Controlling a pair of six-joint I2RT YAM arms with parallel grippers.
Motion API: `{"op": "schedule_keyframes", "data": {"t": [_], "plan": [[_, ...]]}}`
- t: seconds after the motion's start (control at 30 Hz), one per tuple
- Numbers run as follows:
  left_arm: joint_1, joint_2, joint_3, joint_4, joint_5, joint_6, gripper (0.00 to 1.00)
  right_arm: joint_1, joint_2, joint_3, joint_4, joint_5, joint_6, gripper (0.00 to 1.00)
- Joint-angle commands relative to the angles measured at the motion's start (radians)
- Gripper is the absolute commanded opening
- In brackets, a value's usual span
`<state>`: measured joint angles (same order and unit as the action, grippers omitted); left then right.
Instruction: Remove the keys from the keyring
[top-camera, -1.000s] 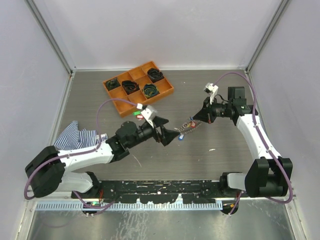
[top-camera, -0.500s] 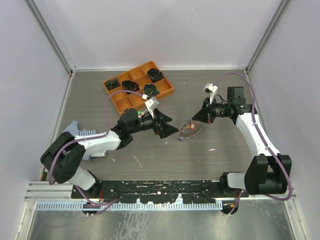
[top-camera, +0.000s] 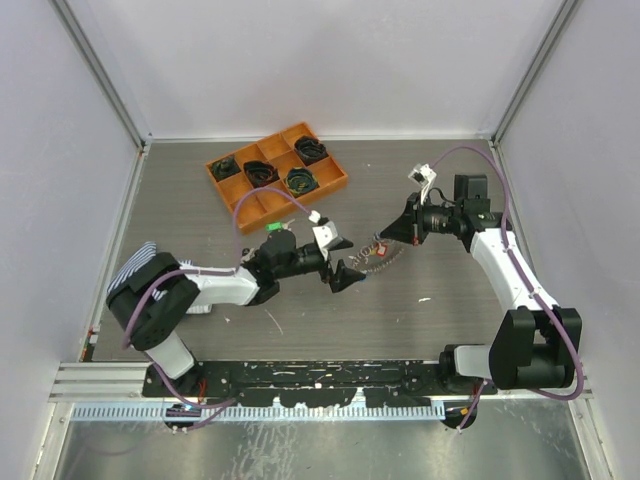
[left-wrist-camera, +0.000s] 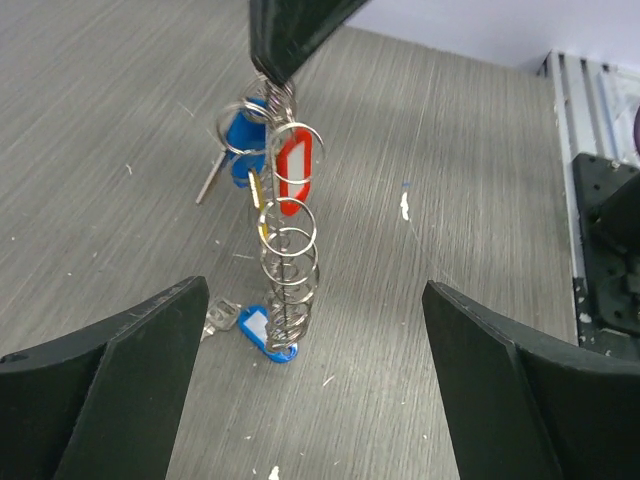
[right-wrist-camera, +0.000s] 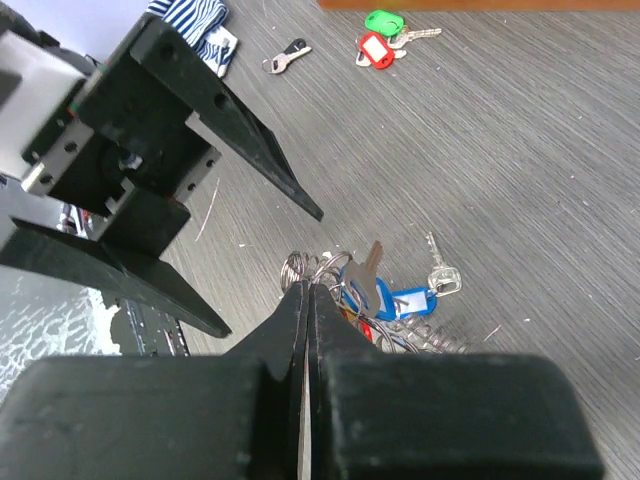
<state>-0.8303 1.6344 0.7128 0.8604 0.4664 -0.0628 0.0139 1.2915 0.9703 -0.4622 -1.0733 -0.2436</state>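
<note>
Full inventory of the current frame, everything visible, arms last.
keyring: 1, silver, hanging from the right gripper, lower end in the air above the table
keys on ring: at least 3 tagged, one red, two blue; the rest are too tangled to count
loose keys: a green-tagged and a red-tagged one together, plus a dark-headed key, on the table apart from the ring
tray: 1, orange, far left
coiled bundles: 4, black, in the tray's compartments
cloth: 1, blue-white striped, left edge
table: grey wood-grain
left gripper: open, facing the keyring, not touching it
right gripper: shut on the keyring's top
</note>
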Motion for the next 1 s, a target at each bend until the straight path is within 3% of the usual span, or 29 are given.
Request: {"op": "schedule_keyframes", "data": {"t": [0.0, 0.2, 0.37, 0.63, 0.8, 0.97], "plan": [[-0.03, 0.01, -0.004, 0.147, -0.107, 0.098, 0.9, 0.006, -0.019, 0.003, 0.103, -0.064, 0.073, 0.01], [-0.076, 0.077, -0.006, 0.194, -0.229, 0.125, 0.88, 0.014, -0.013, -0.013, 0.158, -0.083, 0.126, 0.01], [-0.082, 0.145, -0.002, 0.306, -0.325, 0.116, 0.79, 0.015, -0.013, -0.02, 0.179, -0.099, 0.149, 0.01], [-0.082, 0.198, 0.03, 0.321, -0.312, 0.111, 0.66, 0.015, -0.011, -0.025, 0.188, -0.114, 0.159, 0.01], [-0.082, 0.216, 0.046, 0.333, -0.271, 0.111, 0.64, 0.015, -0.011, -0.025, 0.188, -0.12, 0.16, 0.01], [-0.083, 0.234, 0.058, 0.358, -0.253, 0.107, 0.52, 0.015, -0.008, -0.028, 0.189, -0.123, 0.163, 0.01]]}}
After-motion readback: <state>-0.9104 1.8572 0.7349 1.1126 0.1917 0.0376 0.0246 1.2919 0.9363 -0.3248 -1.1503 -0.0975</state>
